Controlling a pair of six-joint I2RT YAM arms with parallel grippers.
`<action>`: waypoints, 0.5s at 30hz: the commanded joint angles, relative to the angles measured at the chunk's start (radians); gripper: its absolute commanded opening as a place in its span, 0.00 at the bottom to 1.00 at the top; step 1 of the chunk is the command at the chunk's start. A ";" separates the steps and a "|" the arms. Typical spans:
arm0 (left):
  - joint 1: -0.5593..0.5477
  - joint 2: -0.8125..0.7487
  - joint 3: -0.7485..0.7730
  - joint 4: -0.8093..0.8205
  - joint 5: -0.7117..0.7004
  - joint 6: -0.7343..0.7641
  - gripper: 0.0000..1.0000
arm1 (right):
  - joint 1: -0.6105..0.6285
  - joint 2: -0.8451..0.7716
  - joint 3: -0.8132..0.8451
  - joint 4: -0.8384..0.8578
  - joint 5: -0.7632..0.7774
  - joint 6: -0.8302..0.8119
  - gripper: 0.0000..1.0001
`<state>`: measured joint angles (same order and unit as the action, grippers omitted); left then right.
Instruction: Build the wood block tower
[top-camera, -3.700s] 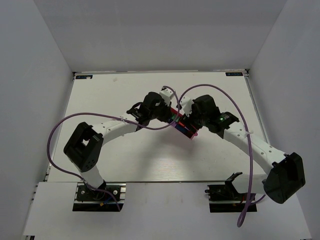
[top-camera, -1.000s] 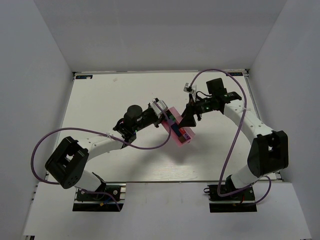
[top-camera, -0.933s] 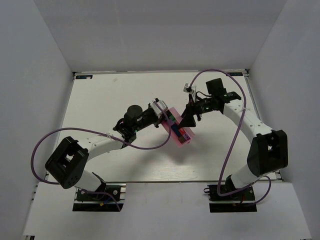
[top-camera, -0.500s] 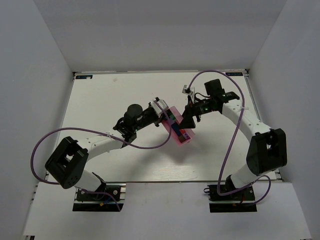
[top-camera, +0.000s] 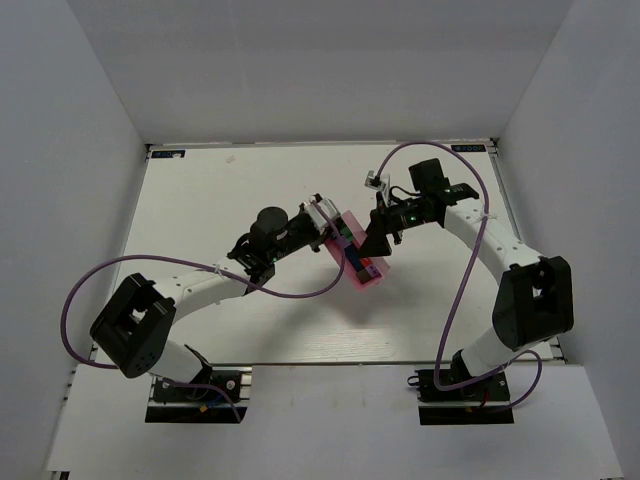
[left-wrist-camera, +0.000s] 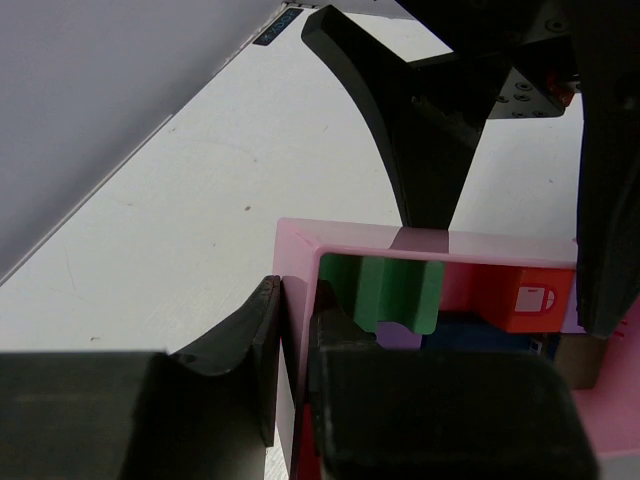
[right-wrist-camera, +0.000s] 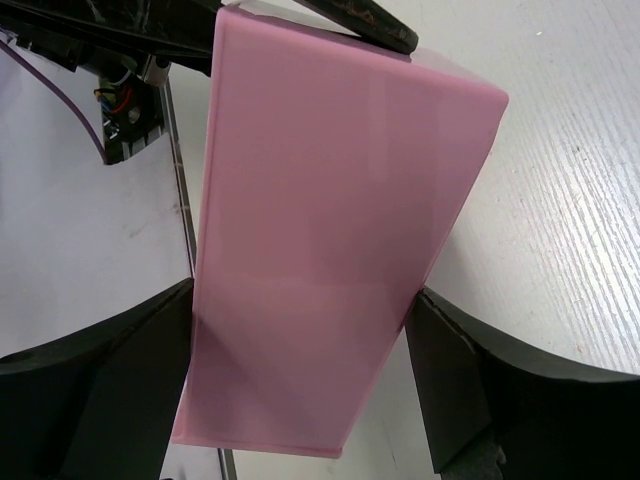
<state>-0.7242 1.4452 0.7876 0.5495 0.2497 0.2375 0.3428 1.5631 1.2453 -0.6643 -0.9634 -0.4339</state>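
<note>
A pink rectangular box is held between my two grippers at the table's middle. Inside it lie small painted blocks packed together: a green one, a red one, a purple one and a blue one; they show as coloured bits in the top view. My left gripper is shut on the box's near wall, one finger inside and one outside. My right gripper clasps the box's pink outer face, a finger against each side.
The white table is walled in by grey panels at the left, back and right. Purple cables loop over both arms. The arm bases stand on a rail at the near edge.
Since 3.7 s ago both arms have swung to new poses, the right one now reaching in from the far right. Over the last second the box and grippers have barely moved.
</note>
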 joint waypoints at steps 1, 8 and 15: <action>-0.012 -0.072 0.090 0.113 0.008 -0.040 0.00 | 0.009 0.020 0.006 -0.027 0.020 -0.042 0.38; -0.021 -0.072 0.110 0.038 -0.012 -0.030 0.09 | 0.005 -0.006 0.005 -0.021 0.020 -0.043 0.00; -0.021 -0.072 0.119 -0.032 -0.043 -0.021 0.61 | 0.001 -0.041 -0.021 0.043 0.077 0.006 0.00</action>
<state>-0.7383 1.4342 0.8600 0.4831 0.2161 0.2340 0.3428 1.5642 1.2308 -0.6628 -0.8978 -0.4431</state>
